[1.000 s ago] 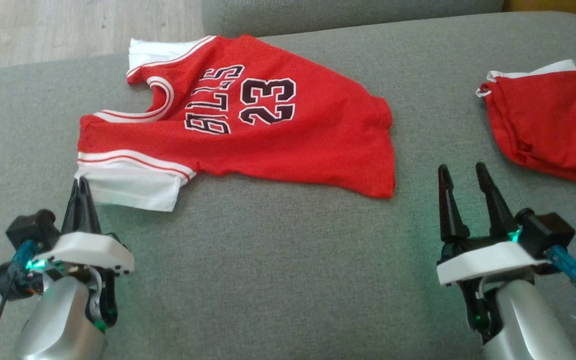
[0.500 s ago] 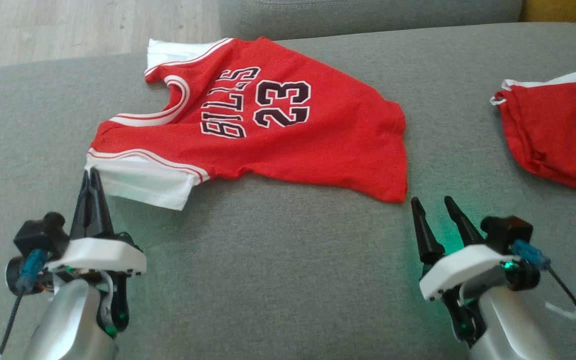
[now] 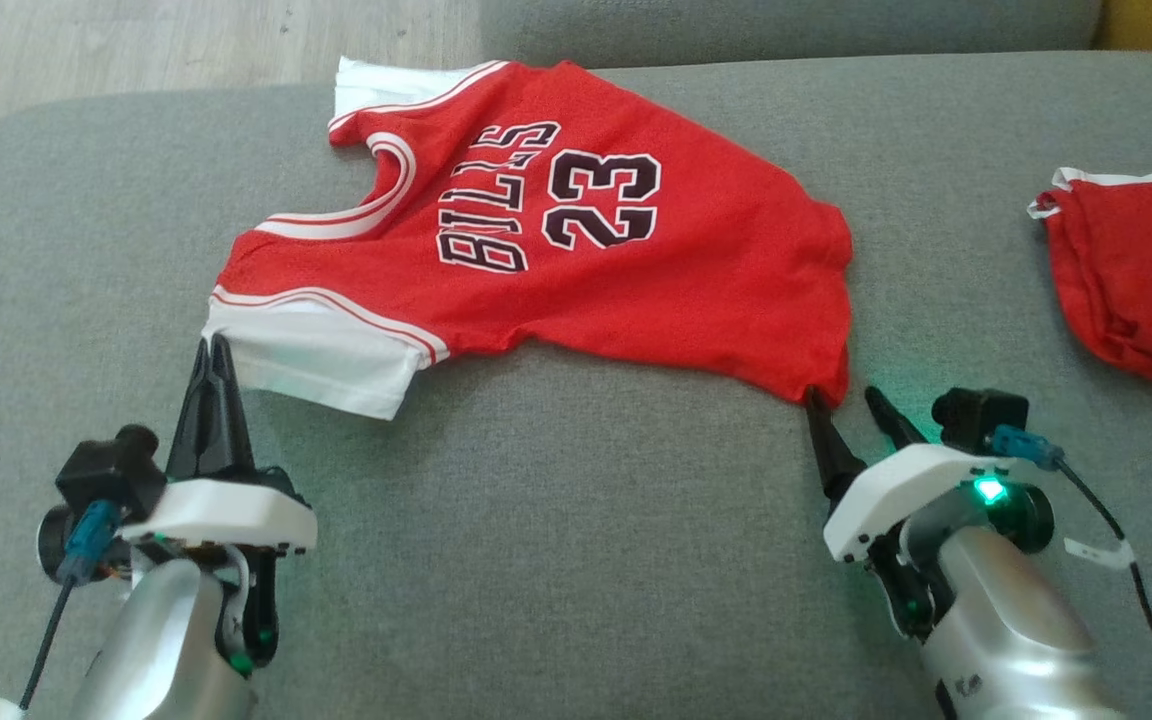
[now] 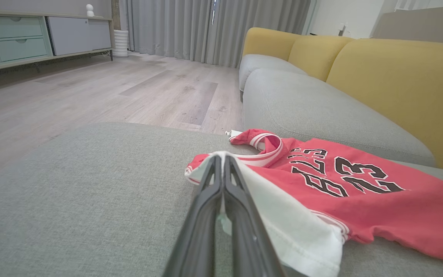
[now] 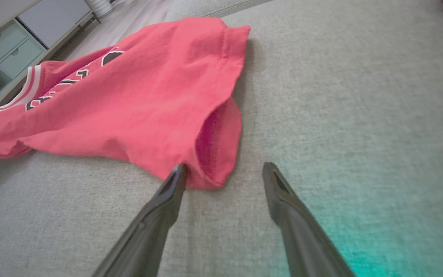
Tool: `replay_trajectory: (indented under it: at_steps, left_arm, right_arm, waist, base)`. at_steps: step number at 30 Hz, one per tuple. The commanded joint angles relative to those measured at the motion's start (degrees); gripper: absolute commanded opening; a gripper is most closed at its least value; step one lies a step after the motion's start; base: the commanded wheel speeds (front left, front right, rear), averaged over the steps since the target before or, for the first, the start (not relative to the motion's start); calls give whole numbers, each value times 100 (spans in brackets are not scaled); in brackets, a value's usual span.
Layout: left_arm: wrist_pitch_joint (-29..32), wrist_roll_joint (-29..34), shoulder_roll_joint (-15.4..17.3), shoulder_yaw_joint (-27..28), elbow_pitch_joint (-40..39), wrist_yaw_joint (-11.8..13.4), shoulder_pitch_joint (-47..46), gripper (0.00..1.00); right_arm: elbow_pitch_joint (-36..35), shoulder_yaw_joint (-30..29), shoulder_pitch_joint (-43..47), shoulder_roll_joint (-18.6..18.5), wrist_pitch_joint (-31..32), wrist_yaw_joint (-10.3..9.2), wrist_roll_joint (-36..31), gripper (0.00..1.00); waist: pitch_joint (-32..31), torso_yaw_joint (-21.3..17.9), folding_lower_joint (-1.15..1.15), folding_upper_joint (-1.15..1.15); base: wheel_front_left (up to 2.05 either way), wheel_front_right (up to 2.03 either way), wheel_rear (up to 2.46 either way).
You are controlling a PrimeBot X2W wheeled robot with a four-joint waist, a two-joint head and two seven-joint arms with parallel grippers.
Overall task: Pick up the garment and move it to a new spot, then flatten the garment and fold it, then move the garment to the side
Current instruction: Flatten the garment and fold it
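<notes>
step: grab hem | left gripper (image 3: 214,345): clamped on jersey (image 3: 586,290) sleeve | right gripper (image 3: 844,400): wide at hem corner | advice: push deeper, then close low

A jersey (image 3: 636,290) of matt red cloth with a faint mesh weave has smooth white cloth sleeves (image 3: 321,360) and flat black printed lettering (image 3: 601,200). The sofa (image 3: 556,560) under it is grey fabric, coarsely woven and matt; its backrest (image 4: 398,84) is matt yellow fabric. The floor (image 4: 90,92) is pale wood plank with a soft sheen. The left end effector (image 3: 213,345) and right end effector (image 3: 841,394) have dark matt plastic fingers (image 5: 148,223), white plastic housings (image 3: 226,510) and glossy silvery forearms (image 3: 996,640).
</notes>
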Motion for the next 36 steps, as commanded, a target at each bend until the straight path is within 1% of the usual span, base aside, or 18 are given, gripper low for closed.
replay_trajectory:
  at_steps: [1,7,8,9,10,13,18,23,25,30,32,36]
  left_arm:
    - [-55,70,90,282,-187,-33,-182,0]
    - [-55,134,82,355,-163,-68,-187,0]
    - [-55,142,82,372,-160,-70,-187,0]
    - [-55,151,81,387,-157,-73,-189,0]
    - [-55,159,80,401,-155,-76,-190,0]
    - [-55,176,77,428,-149,-81,-190,0]
    - [-55,202,76,509,-157,-99,-173,0]
    - [-55,139,56,692,-290,-156,-111,0]
    - [-55,95,54,786,-392,-205,-93,0]
    - [-55,-28,24,1038,-823,-300,-116,0]
    - [-55,-17,6,1045,-1031,-351,-169,0]
    - [-56,-233,-109,1198,-1554,-458,-343,0]
  right_arm:
    - [74,212,-140,25,-71,22,60,100]
    - [446,466,-319,25,-160,22,90,100]
    - [479,514,-339,25,-172,22,110,85]
    - [496,583,-358,25,-176,22,131,33]
    - [497,667,-377,25,-189,22,139,0]
    - [469,789,-403,25,-258,22,186,0]
    - [339,844,-476,25,-601,22,320,0]
    - [-20,778,-520,25,-880,22,408,0]
    - [-279,711,-524,25,-934,22,452,0]
    - [-1068,363,-519,22,-981,22,262,0]
    - [-1457,222,-521,-37,-984,22,153,0]
    - [-2268,39,-548,-219,-986,22,7,0]
  waist:
    - [17,16,0,0]
    - [13,1,0,0]
    - [11,-9,0,0]
    - [9,-20,0,0]
    - [6,-33,0,0]
    - [-6,-62,0,0]
    - [-73,-143,0,0]
    - [-192,-239,0,0]
    - [-255,-281,0,0]
    - [-426,-372,0,0]
    - [-491,-394,0,0]
    - [-649,-440,0,0]
  base:
    - [0,0,0]
    - [0,0,0]
    - [0,0,0]
    - [0,0,0]
    - [0,0,0]
    - [0,0,0]
    - [0,0,0]
    - [0,0,0]
    - [0,0,0]
    - [0,0,0]
    - [0,0,0]
    - [0,0,0]
